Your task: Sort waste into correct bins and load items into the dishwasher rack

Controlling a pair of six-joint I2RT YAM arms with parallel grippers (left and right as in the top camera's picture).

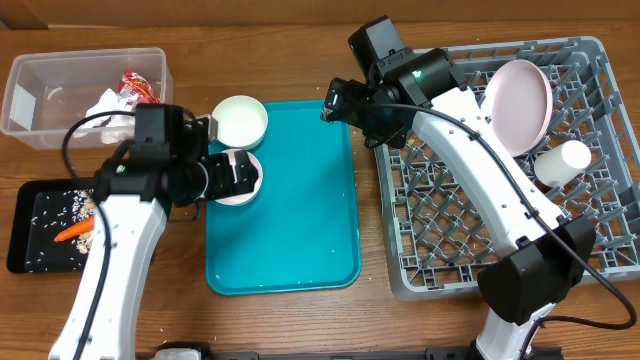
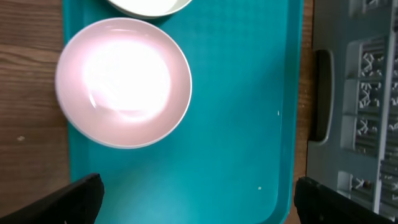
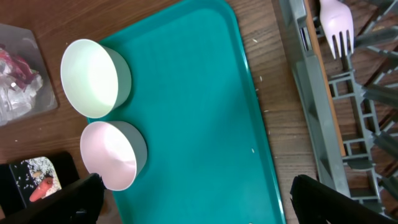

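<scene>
Well out to the side of the left fingers, the clear, thin-walled rectangular tub [image 1: 40,110] holds the crumpled white tissue [image 1: 105,103] and the red crinkly wrapper [image 1: 140,86]. Behind those fingers, beside the forearm, the shallow matte black tray [image 1: 25,240] carries scattered pale grains [image 1: 45,215] and the orange carrot [image 1: 75,232]. The carrot is a short tapered rod with its long axis nearly left-right in the overhead view; which end is the tip cannot be told. The left gripper [image 2: 199,202] is released, its black fingers [image 2: 81,199] spread wide and grasping nothing. Just ahead of them, offset toward one fingertip, a glossy round pink bowl [image 2: 124,81] sits mouth-up on the smooth teal tray [image 2: 249,124]. A second bowl [image 3: 93,78] of the same shape sits just beside it, farther ahead. The right gripper [image 3: 199,202] is likewise released and empty, over the tray's rack-side edge. Beyond its fingers stands the grey moulded rack [image 1: 600,230] with its grid of upright pegs. There the white plastic fork [image 3: 336,28] has its tines pointing back toward the fingers, the round plate [image 1: 520,100] leans on edge, and the small cup [image 1: 562,160] lies on its side, axis diagonal.
</scene>
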